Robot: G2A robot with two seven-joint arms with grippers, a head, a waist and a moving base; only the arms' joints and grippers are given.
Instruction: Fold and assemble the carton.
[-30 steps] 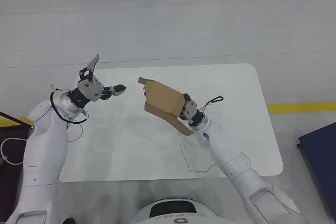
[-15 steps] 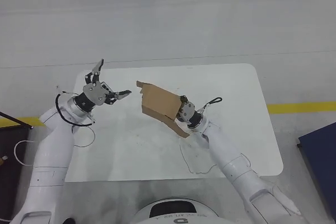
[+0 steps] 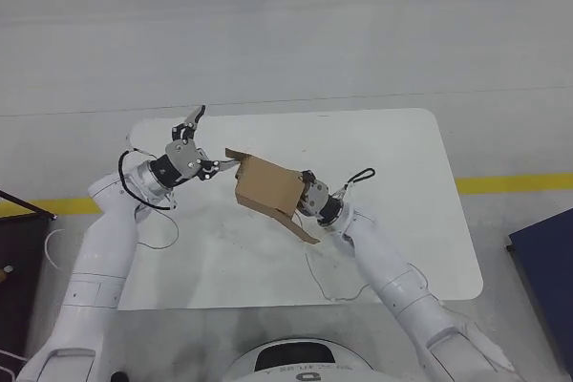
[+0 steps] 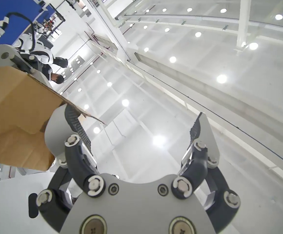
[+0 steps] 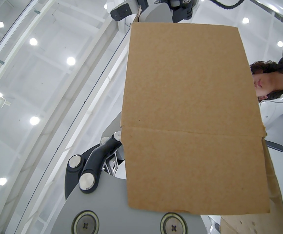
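The carton (image 3: 267, 186) is held up over the middle of the bench (image 3: 411, 172). It is pinched at its 3 o'clock side by the right end effector (image 3: 307, 191). The left end effector (image 3: 213, 141) is spread wide at its 9 o'clock corner.

Surface (image 3: 420, 172): white, rectangular, rounded corners; faint grey scuffs across the middle. Lying on it: one thin pale cable (image 3: 321, 282), looped near the front edge.
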